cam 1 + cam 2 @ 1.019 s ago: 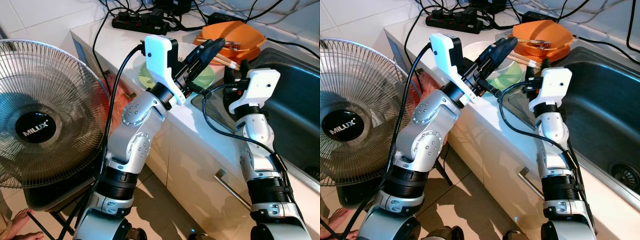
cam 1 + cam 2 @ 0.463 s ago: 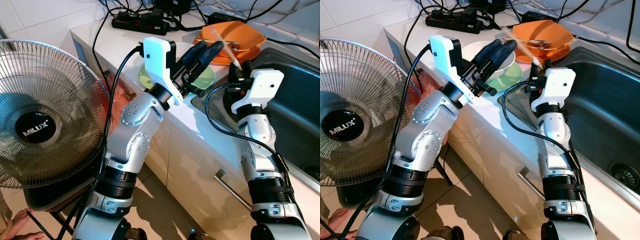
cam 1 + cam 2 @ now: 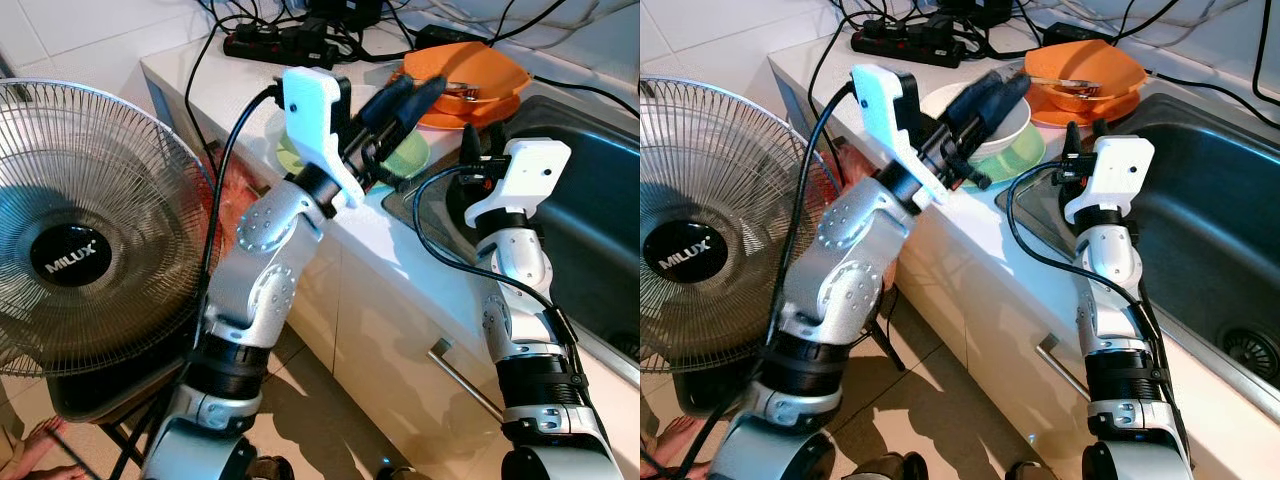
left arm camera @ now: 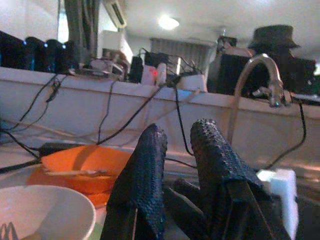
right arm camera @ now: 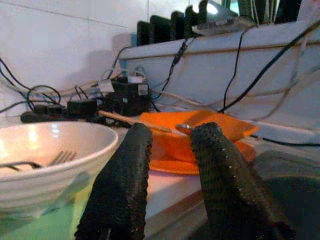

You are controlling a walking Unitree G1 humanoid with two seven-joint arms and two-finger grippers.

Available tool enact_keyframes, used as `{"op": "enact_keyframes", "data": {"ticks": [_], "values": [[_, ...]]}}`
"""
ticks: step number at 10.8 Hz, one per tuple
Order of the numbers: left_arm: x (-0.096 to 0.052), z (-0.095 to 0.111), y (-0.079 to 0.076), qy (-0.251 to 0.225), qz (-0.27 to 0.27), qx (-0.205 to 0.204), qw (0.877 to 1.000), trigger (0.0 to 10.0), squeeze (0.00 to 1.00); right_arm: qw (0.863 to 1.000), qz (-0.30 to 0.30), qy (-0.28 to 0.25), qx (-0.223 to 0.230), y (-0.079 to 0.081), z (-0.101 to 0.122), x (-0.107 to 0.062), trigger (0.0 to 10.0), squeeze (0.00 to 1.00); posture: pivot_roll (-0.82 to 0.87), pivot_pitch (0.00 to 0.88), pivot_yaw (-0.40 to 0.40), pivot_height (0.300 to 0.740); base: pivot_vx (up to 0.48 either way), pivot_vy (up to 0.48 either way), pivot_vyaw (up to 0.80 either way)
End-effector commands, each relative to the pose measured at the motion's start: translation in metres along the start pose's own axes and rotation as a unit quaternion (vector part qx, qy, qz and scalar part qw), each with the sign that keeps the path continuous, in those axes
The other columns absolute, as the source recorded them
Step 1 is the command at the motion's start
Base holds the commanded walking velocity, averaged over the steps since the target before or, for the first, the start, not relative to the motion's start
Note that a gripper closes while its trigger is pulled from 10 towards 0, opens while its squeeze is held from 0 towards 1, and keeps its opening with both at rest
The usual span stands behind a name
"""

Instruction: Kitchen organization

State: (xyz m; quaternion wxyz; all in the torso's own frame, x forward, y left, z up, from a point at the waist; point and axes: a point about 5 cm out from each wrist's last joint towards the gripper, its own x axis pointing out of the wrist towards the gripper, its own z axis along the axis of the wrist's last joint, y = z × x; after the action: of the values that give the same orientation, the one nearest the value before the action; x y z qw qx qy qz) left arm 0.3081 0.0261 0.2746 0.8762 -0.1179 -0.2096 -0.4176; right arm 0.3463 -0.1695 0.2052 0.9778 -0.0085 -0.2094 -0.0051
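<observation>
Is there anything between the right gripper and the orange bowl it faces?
Nothing visible blocks it. The right gripper looks straight at the orange bowl, with open counter between. The white bowl on the green plate sits off to one side, and the left gripper hovers near it.

A shallow white ceramic bowl holding a fork sits on a green plate, beside an orange plastic bowl with utensils inside.

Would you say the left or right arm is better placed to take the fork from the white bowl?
Probably left: the left gripper hovers near the white bowl holding the fork.
</observation>
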Motion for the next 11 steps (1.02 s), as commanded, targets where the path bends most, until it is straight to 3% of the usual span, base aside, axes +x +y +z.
{"op": "enact_keyframes", "data": {"ticks": [1,3,5,6,8,11], "values": [[-0.005,-0.004,-0.002,0.015,-0.006,0.008,1.000,10.0,0.00,1.000,-0.009,0.009,-0.002,-0.003,-0.001,0.002,10.0,0.00,-0.02,0.115,0.063,0.740,0.000,0.000,0.00],[-0.013,-0.010,0.011,0.028,0.032,0.012,0.999,10.0,0.00,0.999,-0.022,0.026,-0.013,-0.007,-0.007,0.002,10.0,0.00,-0.01,0.112,0.063,0.740,0.000,0.000,0.00],[-0.029,-0.022,0.034,0.057,0.109,0.052,0.991,10.0,0.00,0.999,-0.030,0.037,-0.023,-0.012,-0.011,0.002,10.0,0.00,-0.01,0.109,0.062,0.740,0.000,0.000,0.00],[-0.037,-0.021,0.040,0.063,0.120,0.079,0.988,10.0,0.00,0.998,-0.039,0.042,-0.029,-0.016,-0.014,0.001,10.0,0.00,-0.01,0.106,0.062,0.740,0.000,0.000,0.00],[-0.040,-0.012,0.041,0.052,0.126,0.098,0.986,10.0,0.00,0.997,-0.045,0.044,-0.035,-0.023,-0.014,0.002,10.0,0.00,-0.01,0.098,0.060,0.740,0.000,0.000,0.00],[-0.057,-0.035,0.036,0.092,0.128,0.116,0.981,10.0,0.00,0.994,-0.055,0.072,-0.063,-0.039,-0.029,-0.004,10.0,0.00,-0.01,0.086,0.059,0.740,0.000,0.000,0.00]]}}
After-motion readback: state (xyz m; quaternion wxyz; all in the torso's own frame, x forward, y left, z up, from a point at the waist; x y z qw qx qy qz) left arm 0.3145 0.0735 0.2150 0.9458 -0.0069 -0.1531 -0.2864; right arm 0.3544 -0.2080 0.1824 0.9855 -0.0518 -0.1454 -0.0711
